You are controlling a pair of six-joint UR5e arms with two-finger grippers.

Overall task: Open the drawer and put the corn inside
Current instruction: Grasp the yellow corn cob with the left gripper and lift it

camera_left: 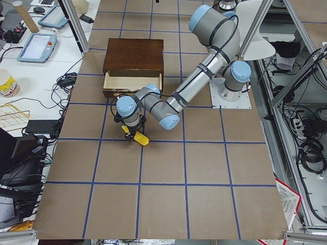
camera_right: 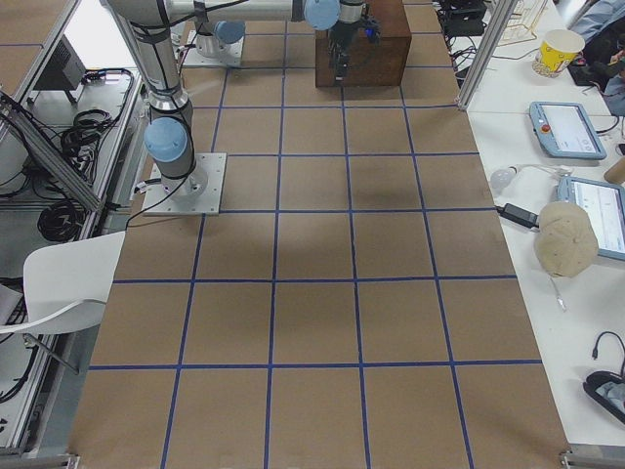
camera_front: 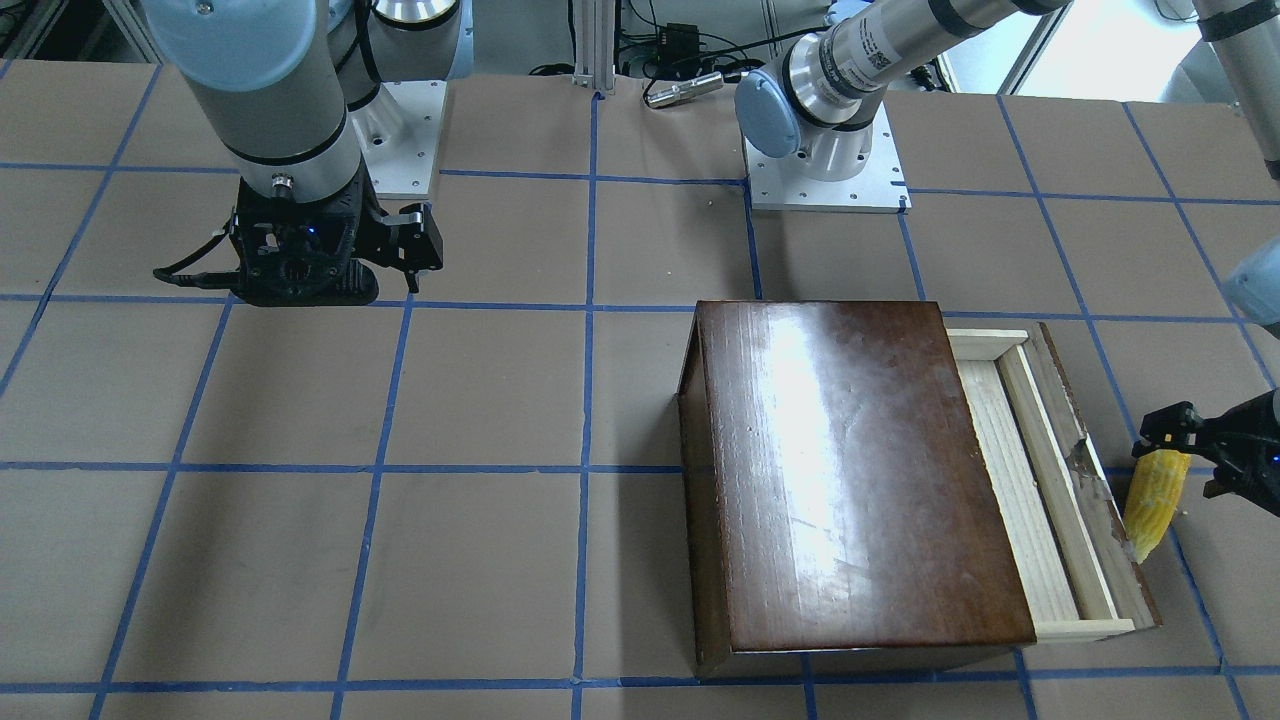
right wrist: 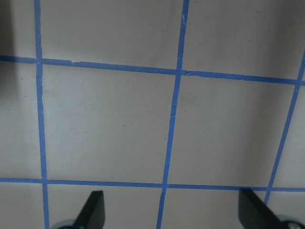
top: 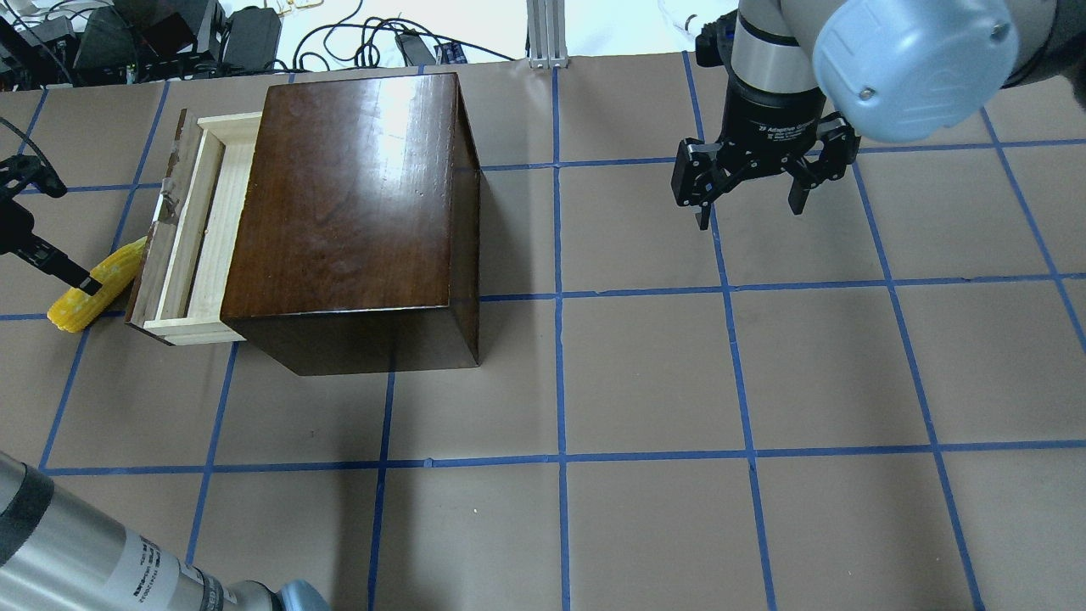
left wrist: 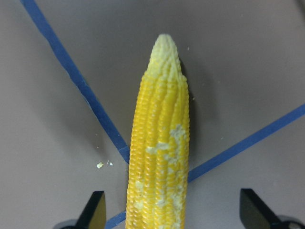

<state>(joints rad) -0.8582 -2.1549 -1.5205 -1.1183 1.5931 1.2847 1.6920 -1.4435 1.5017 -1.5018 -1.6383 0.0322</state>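
Observation:
The yellow corn (top: 89,293) lies on the table just outside the drawer's dark front panel; it also shows in the front view (camera_front: 1155,500) and fills the left wrist view (left wrist: 159,157). The pale wood drawer (top: 199,229) stands part way out of the glossy dark-brown box (top: 348,187) and holds nothing that I can see. My left gripper (top: 51,238) is open, its fingers (left wrist: 95,212) standing wide on either side of the corn's thick end. My right gripper (top: 751,212) is open and empty, above bare table far to the right of the box.
The table is brown paper with a grid of blue tape lines (top: 560,297). The arm bases (camera_front: 825,170) are bolted at the robot's side. Cables and electronics (top: 127,34) lie beyond the far edge behind the box.

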